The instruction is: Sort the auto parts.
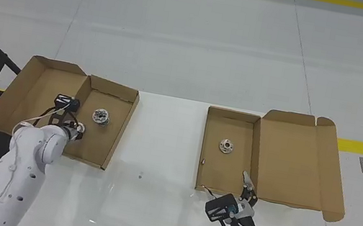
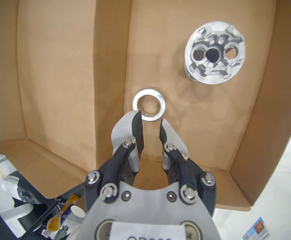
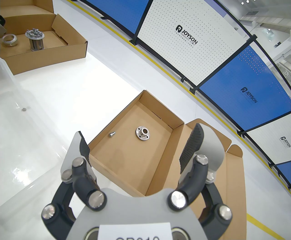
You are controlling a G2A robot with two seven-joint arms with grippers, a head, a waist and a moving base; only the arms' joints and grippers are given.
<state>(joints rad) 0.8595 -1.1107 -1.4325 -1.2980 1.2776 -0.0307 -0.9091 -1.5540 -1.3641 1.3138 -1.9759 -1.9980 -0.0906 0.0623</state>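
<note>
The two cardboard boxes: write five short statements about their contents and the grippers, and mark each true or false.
1. The left box holds a flat metal ring and a spool-shaped cast part. True.
2. The left gripper is shut on the ring. False: it is open, and the ring lies flat on the box floor at its fingertips.
3. The right box holds three parts. False: it holds two, a flanged hub and a small bolt.
4. The right gripper is open and empty. True.
5. The ring leans against the cast part. False: bare cardboard shows between them.
</note>
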